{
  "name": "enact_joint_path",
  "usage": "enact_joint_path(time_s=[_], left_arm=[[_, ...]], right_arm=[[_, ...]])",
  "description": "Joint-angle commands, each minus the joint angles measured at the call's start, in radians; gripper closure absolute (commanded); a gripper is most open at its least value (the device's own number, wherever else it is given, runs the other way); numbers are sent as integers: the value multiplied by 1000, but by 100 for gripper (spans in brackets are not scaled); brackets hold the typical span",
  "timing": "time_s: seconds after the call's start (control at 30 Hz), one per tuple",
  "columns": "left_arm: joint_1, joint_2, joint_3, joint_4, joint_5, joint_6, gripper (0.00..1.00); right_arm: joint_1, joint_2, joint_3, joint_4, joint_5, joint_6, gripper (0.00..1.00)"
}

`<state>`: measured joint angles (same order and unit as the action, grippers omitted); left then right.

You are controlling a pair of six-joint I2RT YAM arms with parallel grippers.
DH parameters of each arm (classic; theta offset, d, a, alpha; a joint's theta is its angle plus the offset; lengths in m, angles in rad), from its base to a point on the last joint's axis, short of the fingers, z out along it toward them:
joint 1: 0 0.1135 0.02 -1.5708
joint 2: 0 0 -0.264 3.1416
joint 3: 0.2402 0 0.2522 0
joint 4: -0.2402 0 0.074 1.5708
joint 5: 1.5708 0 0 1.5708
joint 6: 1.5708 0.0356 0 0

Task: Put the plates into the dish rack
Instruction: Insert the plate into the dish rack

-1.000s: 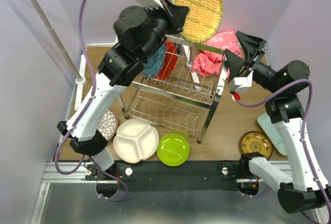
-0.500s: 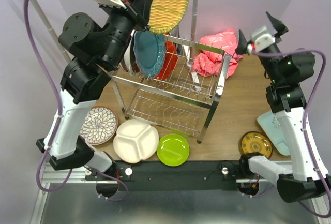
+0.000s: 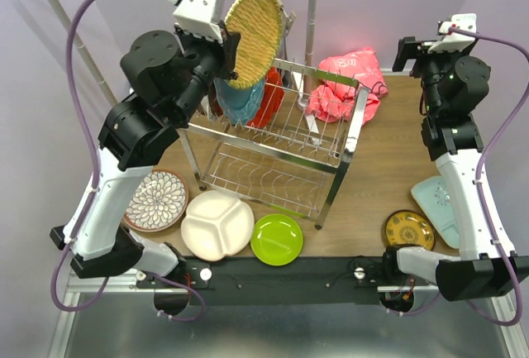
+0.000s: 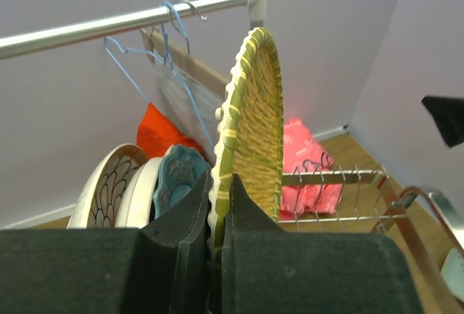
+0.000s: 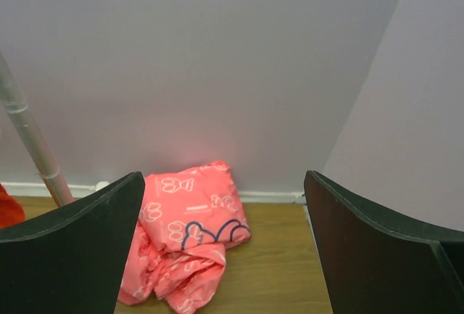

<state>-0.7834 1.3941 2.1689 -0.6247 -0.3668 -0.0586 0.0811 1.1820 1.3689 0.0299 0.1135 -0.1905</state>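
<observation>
Yellow plate (image 4: 255, 129) rim hidden inside left gripper (image 4: 217, 192) (teal plate (image 4: 178, 175) half-covered).

The left claw (image 4: 220, 194) pinches the yellow woven plate (image 4: 257, 125) edge-on, upright; teal plate (image 4: 177, 176) at eight o'clock, pink cloth (image 4: 308, 165) at three.

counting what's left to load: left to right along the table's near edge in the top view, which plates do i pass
white-and-dark floral plate → white divided plate → lime green plate → yellow patterned plate → pale aqua plate
</observation>
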Motion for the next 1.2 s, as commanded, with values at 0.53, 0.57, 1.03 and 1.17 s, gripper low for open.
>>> enact_joint_path(time_s=[0.53,0.57,1.03,1.17], left_arm=[[-85,92,25,-122,-162,111,100],[-91,95,25,-128,-170,114,100],[-129,114,-40,-161,-264,137,100],[-128,114,-70,-164,-273,137,100]], right_arm=[[-75,30,22,-107,8,223,0],[-76,31,22,-107,6,224,0],[-78,28,15,-110,-6,243,0],[-76,21,9,-110,-5,243,0]])
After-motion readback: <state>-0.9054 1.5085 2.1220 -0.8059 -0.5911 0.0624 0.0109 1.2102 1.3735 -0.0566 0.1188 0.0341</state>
